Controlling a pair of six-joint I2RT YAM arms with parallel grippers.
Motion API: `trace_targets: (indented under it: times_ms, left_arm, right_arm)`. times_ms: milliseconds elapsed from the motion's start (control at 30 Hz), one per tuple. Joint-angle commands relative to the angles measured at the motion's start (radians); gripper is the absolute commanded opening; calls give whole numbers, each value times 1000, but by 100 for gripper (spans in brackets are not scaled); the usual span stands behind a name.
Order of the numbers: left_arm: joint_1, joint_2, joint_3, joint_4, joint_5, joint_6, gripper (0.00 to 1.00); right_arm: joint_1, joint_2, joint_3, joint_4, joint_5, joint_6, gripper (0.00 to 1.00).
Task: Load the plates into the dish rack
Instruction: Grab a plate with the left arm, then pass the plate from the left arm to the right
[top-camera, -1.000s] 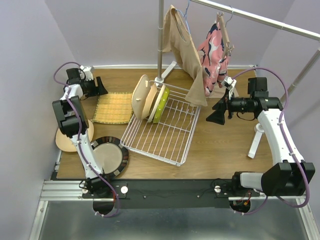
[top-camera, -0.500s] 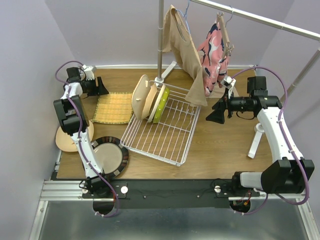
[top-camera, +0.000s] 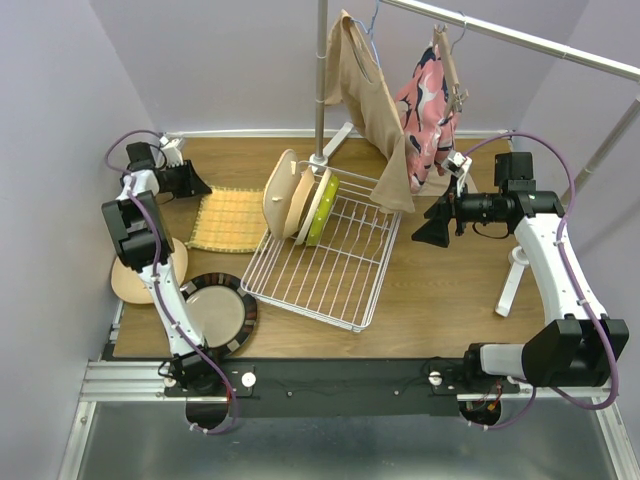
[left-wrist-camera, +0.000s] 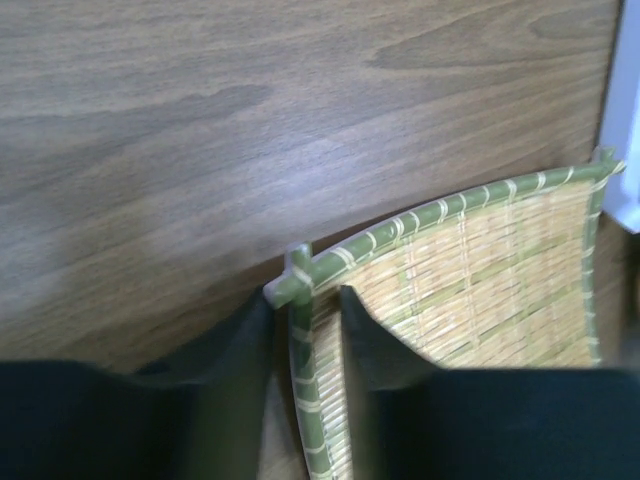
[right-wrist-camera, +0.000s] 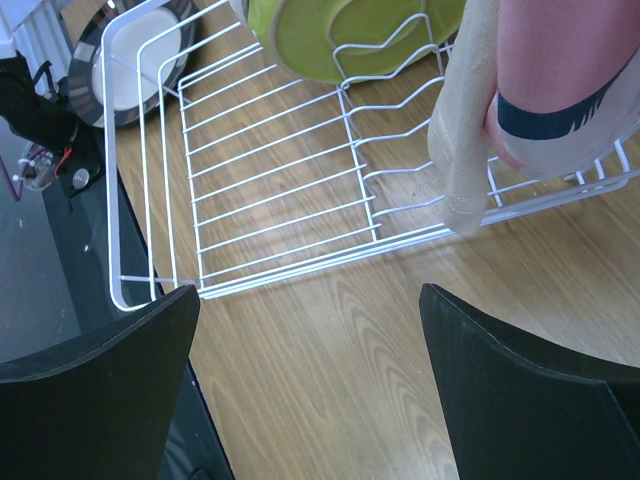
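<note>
The left pincer (left-wrist-camera: 305, 300) stood with jaws narrowly apart, astride the woven mat's (left-wrist-camera: 480, 270) green corner edge; the right pincer (right-wrist-camera: 310, 290) gaped wide beside the dish rack (top-camera: 325, 262).

Robot lab cell, dressed with household props. Plain lilac walls (top-camera: 60, 120) box in a wood-grain table (top-camera: 440, 290) on three sides. Along the near edge runs a black rail (top-camera: 120, 380), with the left arm (top-camera: 135, 225) and right arm (top-camera: 545, 250) bolted to it and purple cables (top-camera: 590, 330) looping loose. The props are domestic: a white wire dish rack (top-camera: 330, 270) with plates (top-camera: 300, 205) on edge, a woven mat (top-camera: 228, 216), and a clothes rail (top-camera: 321, 70) hung with a tan garment (top-camera: 370, 100) and a pink patterned one (top-camera: 425, 110).
</note>
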Motion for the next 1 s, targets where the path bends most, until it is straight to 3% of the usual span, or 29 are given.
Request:
trace_targets:
  times_ms: [0,67,100,567,733,967]
  left_arm:
    - [10,2,-38,-52,50,-12,28]
    - [19,-25,-39,-45,63,-24,24]
    - [24,-37,-44,-39,73,-35,0]
    - [173,-341,-285,274,196,-386,0]
    - [179,-430,-391,455,176,-557,0]
    - [177,-516,-397,595,106,-700,0]
  right_arm:
    - [6,-4,29,-19,-9,-5,100]
    - [4,-9,30,-19,-9,-5,100]
    - [6,-10,30,-19,-9,-3,100]
    - [4,-52,29,-21,-34,9,100]
    - [6,-56,34,-24,-40,9,100]
    - [6,-59,35,-55,-43,-25,100]
